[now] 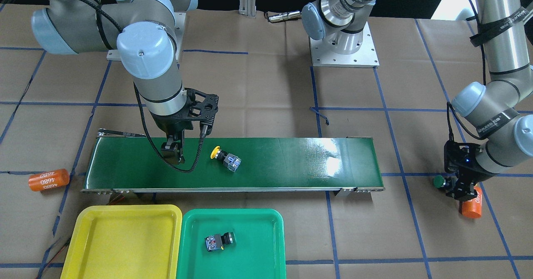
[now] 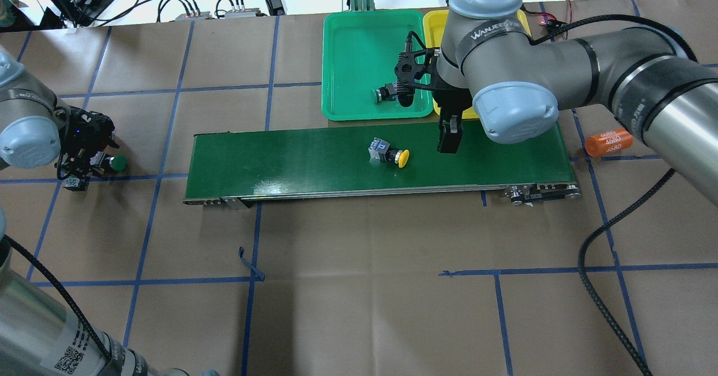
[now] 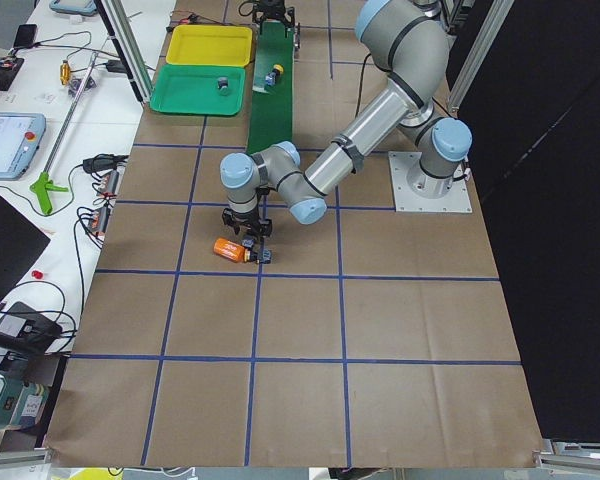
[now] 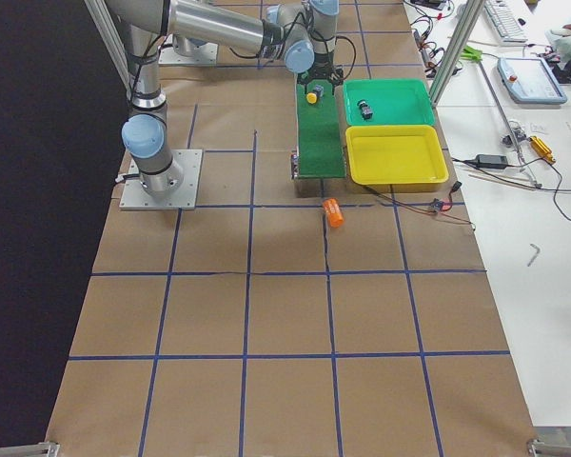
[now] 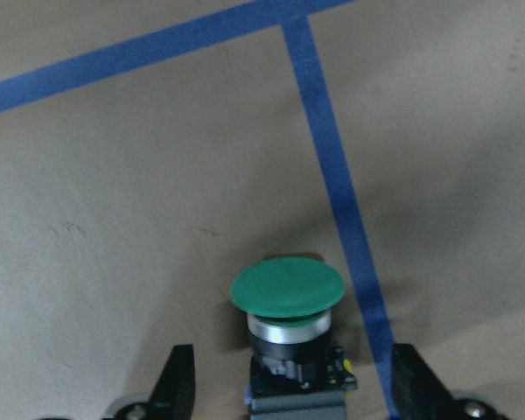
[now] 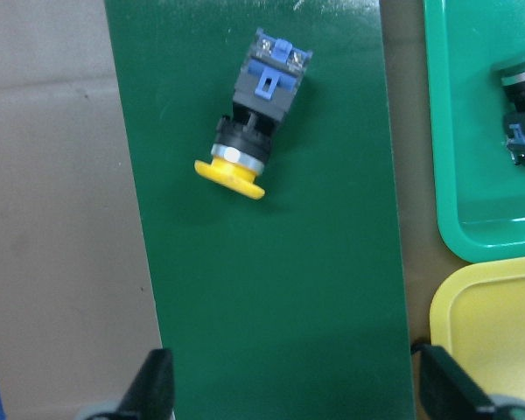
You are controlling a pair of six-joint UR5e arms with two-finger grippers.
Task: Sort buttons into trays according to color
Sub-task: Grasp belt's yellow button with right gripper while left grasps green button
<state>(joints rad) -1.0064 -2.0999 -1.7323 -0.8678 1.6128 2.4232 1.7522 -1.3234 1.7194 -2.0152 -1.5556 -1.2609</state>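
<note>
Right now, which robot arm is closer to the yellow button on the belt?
The right arm. Its jaws hang over the belt beside the yellow button; the left arm's jaws are far past the belt's end, around a green button.

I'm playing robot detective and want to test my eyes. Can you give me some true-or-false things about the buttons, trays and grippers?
1. A yellow button lies on the green belt. True.
2. The yellow tray holds two buttons. False: no button is in it.
3. The green tray holds one button. True.
4. The right gripper is squeezing the yellow button. False: it is open over the belt, not touching the button.
5. The left gripper is open around a green button on the table. True.
</note>
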